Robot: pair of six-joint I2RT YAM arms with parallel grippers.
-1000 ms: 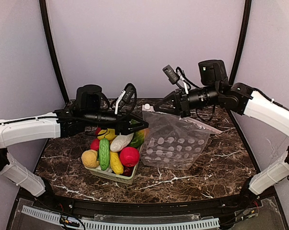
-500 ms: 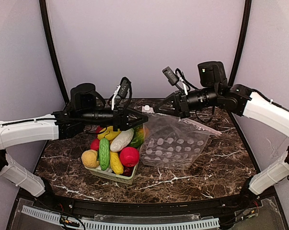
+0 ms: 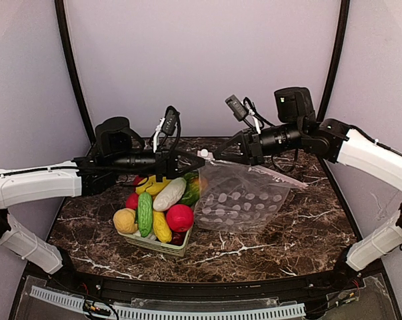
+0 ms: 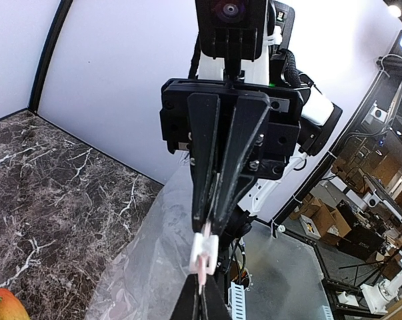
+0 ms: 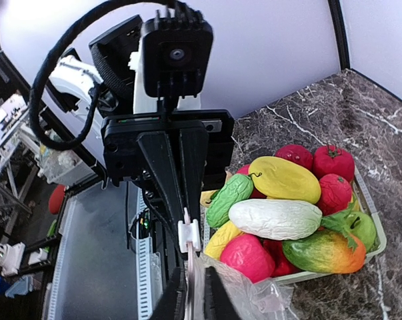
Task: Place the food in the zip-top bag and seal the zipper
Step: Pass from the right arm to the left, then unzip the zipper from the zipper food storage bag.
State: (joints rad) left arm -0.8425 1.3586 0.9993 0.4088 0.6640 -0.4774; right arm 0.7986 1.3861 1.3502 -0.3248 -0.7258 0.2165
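Clamps the left pincer [image 3: 194, 159] shut on the pink zipper [image 4: 201, 275] just beside the white slider [image 4: 205, 249], no longer spread lower down over the basket [image 3: 157, 245] as a second ago. Meets there the right pincer [image 3: 216, 157], almost tip to tip, slightly open around the zipper at the slider's other side and shifted only slightly leftward since then. Holds the far left corner of the bag [image 3: 244, 200] up off the table [image 3: 301, 233] between the two, with the rest of the clear dotted plastic sloping down to rest on the marble right of the basket, much as before. Keeps the toy food [image 3: 169, 195] piled in the basket, left of the bag, in the same arrangement. Shows most of the zipper's length from above as a pink strip running right from the pincers to the bag's right corner. Crops each arm's own jaws at the bottom edge of its wrist view, leaving just the ends, the left's pressed around the pink strip, the right's slightly apart around it. Covers the far part of the food pile with the left arm in the overhead view. Cannot tell whether the bag's mouth stands open or sealed.
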